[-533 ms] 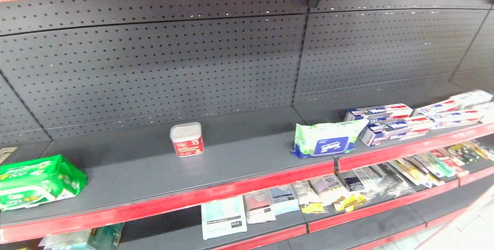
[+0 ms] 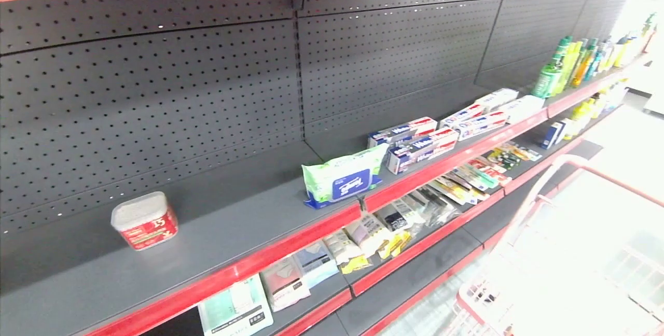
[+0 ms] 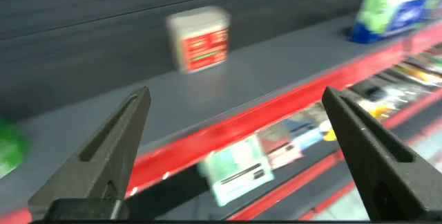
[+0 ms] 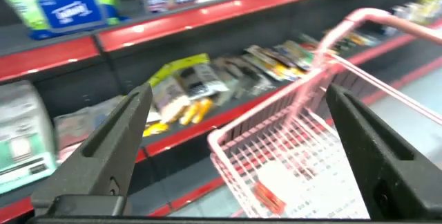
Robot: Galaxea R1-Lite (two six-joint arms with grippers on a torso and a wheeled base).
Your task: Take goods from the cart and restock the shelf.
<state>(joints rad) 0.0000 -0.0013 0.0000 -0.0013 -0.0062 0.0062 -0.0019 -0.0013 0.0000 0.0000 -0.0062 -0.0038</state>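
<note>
Here, the right gripper (image 4: 238,91) hangs spread wide near the cart (image 4: 311,156)

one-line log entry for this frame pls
left gripper: open, empty | right gripper: open, empty, facing cart | shelf: tub, wipes pack

grey shelf (image 2: 233,219), tub (image 2: 144,220), wipes pack (image 2: 345,176), toothpaste boxes (image 2: 423,145)
</note>
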